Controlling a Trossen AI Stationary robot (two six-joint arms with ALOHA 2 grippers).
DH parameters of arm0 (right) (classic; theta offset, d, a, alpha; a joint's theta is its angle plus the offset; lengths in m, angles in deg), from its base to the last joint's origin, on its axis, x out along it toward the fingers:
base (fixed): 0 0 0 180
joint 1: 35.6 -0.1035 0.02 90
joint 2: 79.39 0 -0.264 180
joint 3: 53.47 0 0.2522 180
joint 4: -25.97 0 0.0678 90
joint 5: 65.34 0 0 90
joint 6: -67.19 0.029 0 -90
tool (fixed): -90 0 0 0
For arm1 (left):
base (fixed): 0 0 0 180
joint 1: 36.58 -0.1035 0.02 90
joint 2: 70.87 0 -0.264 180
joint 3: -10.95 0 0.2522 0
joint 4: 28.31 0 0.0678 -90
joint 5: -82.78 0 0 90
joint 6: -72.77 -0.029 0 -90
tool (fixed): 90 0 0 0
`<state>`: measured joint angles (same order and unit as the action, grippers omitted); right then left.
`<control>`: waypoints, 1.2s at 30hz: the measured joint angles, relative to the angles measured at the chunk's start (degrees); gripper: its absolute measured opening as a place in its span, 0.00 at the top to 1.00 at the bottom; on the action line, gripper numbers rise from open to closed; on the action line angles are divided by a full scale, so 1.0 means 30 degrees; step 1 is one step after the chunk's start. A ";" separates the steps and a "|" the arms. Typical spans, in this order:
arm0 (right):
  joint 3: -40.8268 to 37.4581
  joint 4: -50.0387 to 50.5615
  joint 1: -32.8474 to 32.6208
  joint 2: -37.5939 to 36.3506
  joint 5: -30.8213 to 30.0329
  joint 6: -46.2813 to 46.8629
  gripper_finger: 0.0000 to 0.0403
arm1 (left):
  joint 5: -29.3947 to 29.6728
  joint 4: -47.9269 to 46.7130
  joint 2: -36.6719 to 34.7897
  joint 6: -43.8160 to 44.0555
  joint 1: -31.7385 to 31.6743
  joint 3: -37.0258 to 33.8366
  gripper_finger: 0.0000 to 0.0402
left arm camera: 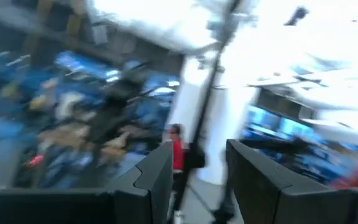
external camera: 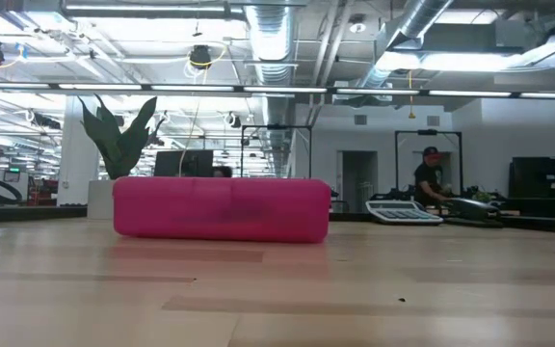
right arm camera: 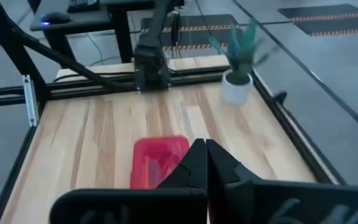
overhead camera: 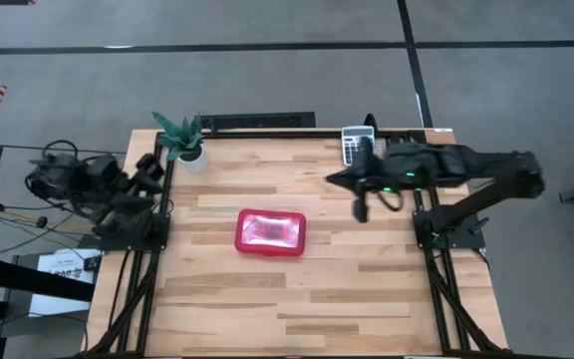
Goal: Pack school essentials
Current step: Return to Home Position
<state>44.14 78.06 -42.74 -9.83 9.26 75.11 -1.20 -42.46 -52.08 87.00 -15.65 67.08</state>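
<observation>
A pink zipped case lies flat on the wooden table near its middle; it also shows in the low view and the right wrist view. No scissors, pencils, eraser or crayon box show anywhere. My right gripper hangs above the table to the right of the case and toward the far edge, its fingers shut together and holding nothing. My left gripper is open. Its arm is folded up at the table's left edge, pointing out into the room.
A small potted green plant stands at the far left corner. A grey calculator lies at the far edge, right beside my right arm. Bare wood lies all around the case. A person stands in the room beyond the table.
</observation>
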 joint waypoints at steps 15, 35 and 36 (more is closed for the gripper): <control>-1.8279 -1.2368 0.0000 -1.1194 -0.0052 0.3843 1.00 | -0.1277 0.0958 -0.1912 0.1373 -0.0007 -0.4884 0.66; -2.1283 -1.0387 0.0695 -1.8485 -0.0185 0.4372 1.00 | -0.3106 0.7424 -0.6205 0.5163 -0.1541 -1.2993 0.66; -2.1371 -0.9908 0.0652 -1.9038 -0.0363 0.4374 1.00 | -0.3293 0.7129 -0.6209 0.5188 -0.1727 -1.3027 0.66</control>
<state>-19.98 48.34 -40.78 -66.95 8.18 88.23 -11.08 -21.07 -70.70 102.57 -20.83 28.00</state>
